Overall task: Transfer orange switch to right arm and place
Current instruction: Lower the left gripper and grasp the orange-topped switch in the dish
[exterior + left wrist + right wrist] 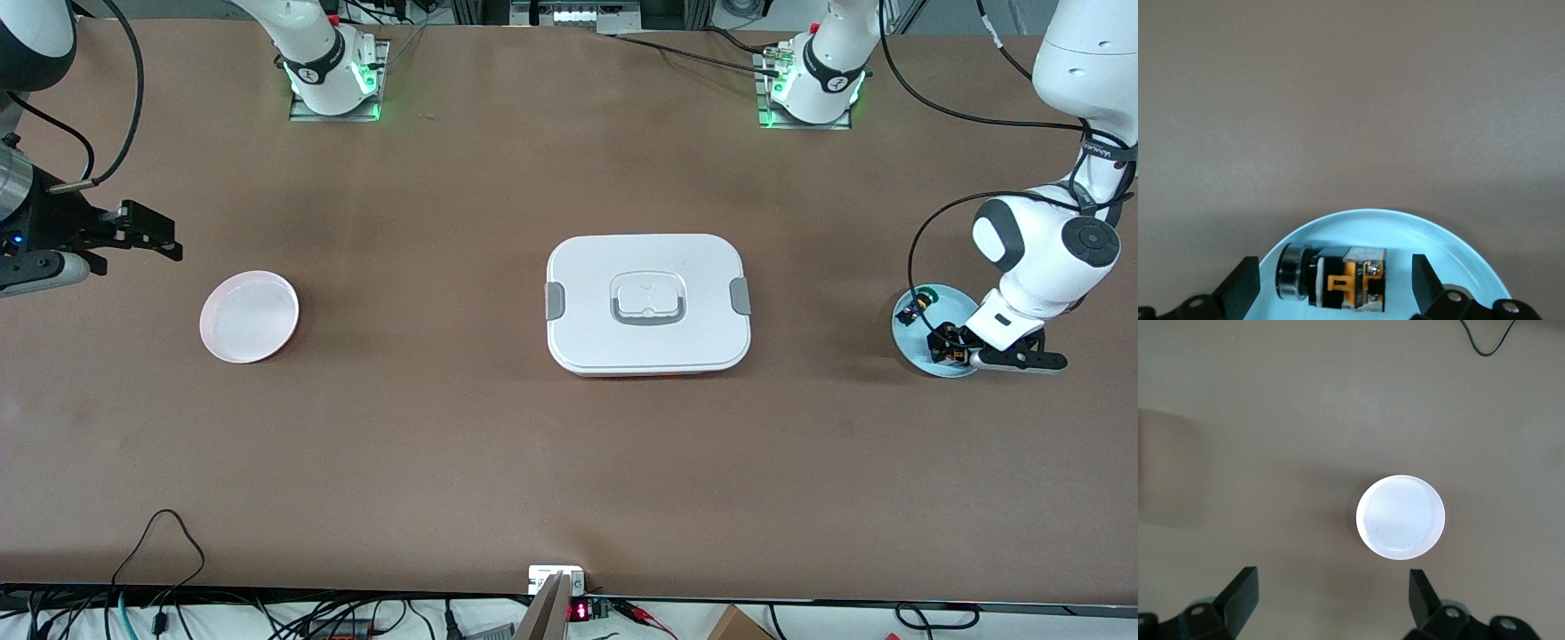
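Jaws on both arms are spread wide, grasping nothing. The left gripper (1331, 283) hangs low over the blue plate (911, 342) at its end of the tabletop, straddling the orange switch (1335, 279) lying there on its side. The pickup is still to come; next, clench squarely. The right gripper (1331, 600) waits above the tabletop beside the pink plate (249, 316).

The brown matte counter (462, 444) carries 3 things directly: a round pale pink plate (249, 316) toward the right arm's end, a white rectangular lidded plastic box with grey clips (648, 304) in the middle, and a round light blue plate (916, 342) toward the left arm's end.
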